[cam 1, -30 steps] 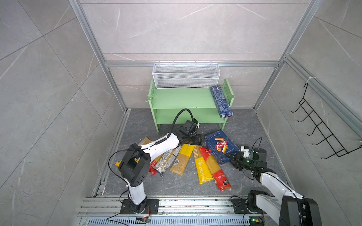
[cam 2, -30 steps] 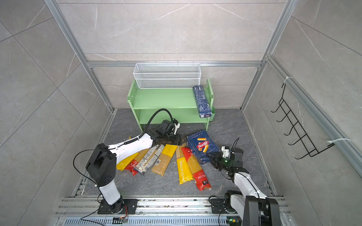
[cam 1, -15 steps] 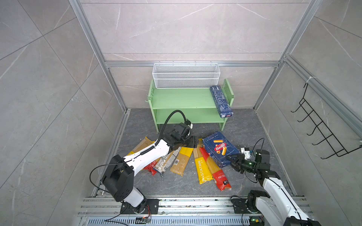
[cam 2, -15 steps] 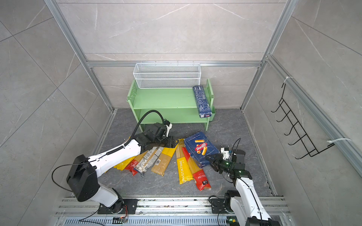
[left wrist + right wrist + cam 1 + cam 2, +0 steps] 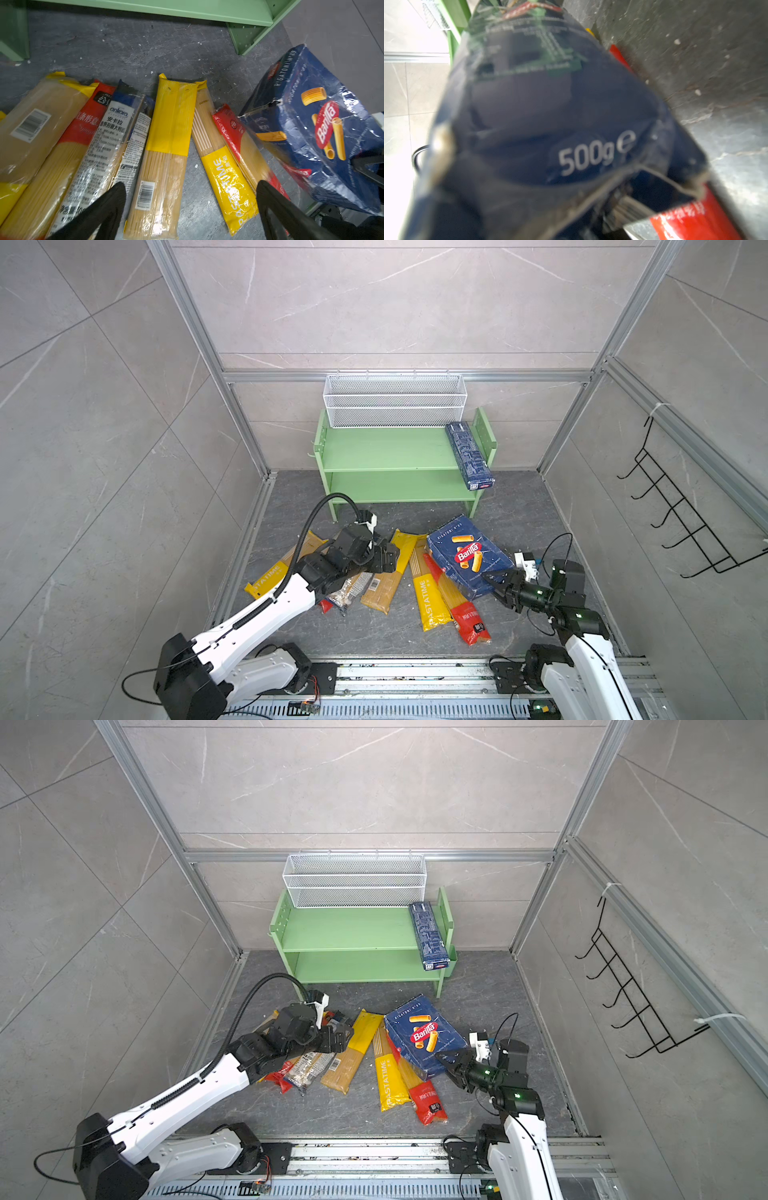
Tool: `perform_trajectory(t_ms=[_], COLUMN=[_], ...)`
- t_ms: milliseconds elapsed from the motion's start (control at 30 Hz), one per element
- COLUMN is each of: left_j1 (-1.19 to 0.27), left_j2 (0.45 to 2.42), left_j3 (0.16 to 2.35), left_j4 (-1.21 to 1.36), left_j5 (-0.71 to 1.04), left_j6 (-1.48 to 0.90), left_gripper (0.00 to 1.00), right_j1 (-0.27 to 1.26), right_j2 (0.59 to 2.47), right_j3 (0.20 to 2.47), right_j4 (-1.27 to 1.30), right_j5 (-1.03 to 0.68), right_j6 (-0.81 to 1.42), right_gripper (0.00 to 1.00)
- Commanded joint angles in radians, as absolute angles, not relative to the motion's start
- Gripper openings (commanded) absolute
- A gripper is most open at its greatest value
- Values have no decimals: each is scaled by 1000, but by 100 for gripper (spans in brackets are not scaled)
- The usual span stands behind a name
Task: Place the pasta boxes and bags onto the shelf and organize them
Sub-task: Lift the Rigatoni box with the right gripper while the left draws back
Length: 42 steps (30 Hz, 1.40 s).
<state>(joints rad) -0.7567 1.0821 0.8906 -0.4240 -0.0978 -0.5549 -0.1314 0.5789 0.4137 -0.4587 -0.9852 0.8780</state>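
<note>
Grey mottled floor (image 5: 374, 635) fills the lower middle of both top views, boxed in by pale tiled walls. Starting at the left, I see my left gripper (image 5: 386, 558) hanging low over a fan of spaghetti bags that lie flat on the floor in front of the shelf. The leftmost yellow bag (image 5: 270, 576) is partly hidden under that arm.

In the left wrist view the black fingers (image 5: 108, 203) stand wide apart and grip nothing. One is over the clear ankara bag (image 5: 112, 128), and the yellow-topped bag (image 5: 170, 124) lies below the gap. Right of it lie the yellow PASTATIME bag (image 5: 430, 601) and the long red bag (image 5: 467, 618), touching side by side. The red one runs under the wide Barilla box (image 5: 467, 556).

That box sits tilted, with its near corner pinched between the jaws of my right gripper (image 5: 496, 583) at the lower right. In the right wrist view I get only a blurred blue carton face (image 5: 550, 124) marked 500g.

The green shelf (image 5: 386, 448) stands in the upper middle against the back wall. The narrow blue box (image 5: 469, 456) lies on the right end of its top board, its front end hanging past the edge. The white wire basket (image 5: 395, 402) hangs just above the shelf's back, and the black hook rack (image 5: 685, 522) hangs on the right wall.
</note>
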Motion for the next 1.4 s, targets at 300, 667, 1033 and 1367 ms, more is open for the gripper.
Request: perform_trajectory(t_ms=[300,667,1033,1367], left_j1=[-758,-758,-758,-757], left_j2=[894,911,940,946], left_j3=[790,808,821,849], left_j4=[-511,-512,-491,-498], left_j5=[-147,-150,-118,-109], left_j6=[-625,-596,-569,-551], left_gripper=[100,100,100,100], right_j1=[-126,-121,-100,-55], right_j2=[447,481,523,620], right_j3=[581,696,796,926], right_j4=[-517,-475,-432,-423], right_j5=[-1093,-1076,-1045,-989], right_j6=[866,943,1033,1049], right_gripper=[3,4,4,4])
